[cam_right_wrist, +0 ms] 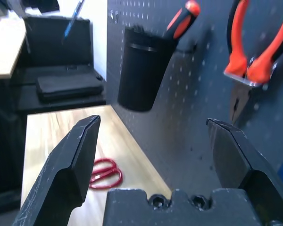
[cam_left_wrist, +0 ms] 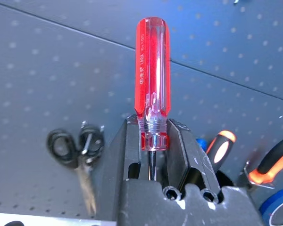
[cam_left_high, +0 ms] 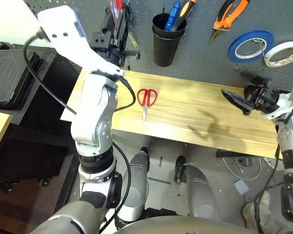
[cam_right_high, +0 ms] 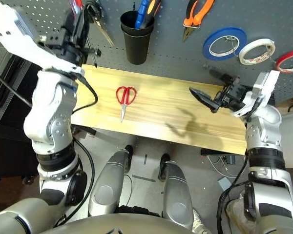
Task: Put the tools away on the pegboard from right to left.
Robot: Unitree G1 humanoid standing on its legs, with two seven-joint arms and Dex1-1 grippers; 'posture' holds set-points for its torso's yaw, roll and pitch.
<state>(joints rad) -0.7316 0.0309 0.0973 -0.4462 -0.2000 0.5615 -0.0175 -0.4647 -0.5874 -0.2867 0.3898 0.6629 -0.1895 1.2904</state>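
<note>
1. Clamped in the left claw point(cam_left_wrist: 151, 155), the red-handled screwdriver point(cam_left_wrist: 151, 80) stands handle outward, its shaft pinched between the fingers, raised in front of the pegboard point(cam_left_high: 195, 53) near the black-handled scissors point(cam_left_wrist: 82, 155) and left of the black cup point(cam_left_high: 165, 41).
2. Orange-and-black pliers point(cam_left_high: 228, 17) and the red tape ring point(cam_right_high: 292, 59) already hang on the board, so the screwdriver looks like the step in hand; the next move likely calls for carrying it right to the cup and lowering it in.
3. Red-handled scissors point(cam_left_high: 146, 100) lie on the worktop point(cam_left_high: 195, 112), apparently last.
4. Over the worktop's right end, the right claw point(cam_right_wrist: 155, 150) hangs wide open and empty.
5. Bare wood separates scissors from right claw; the cup already holds other handles, leaving little room.
</note>
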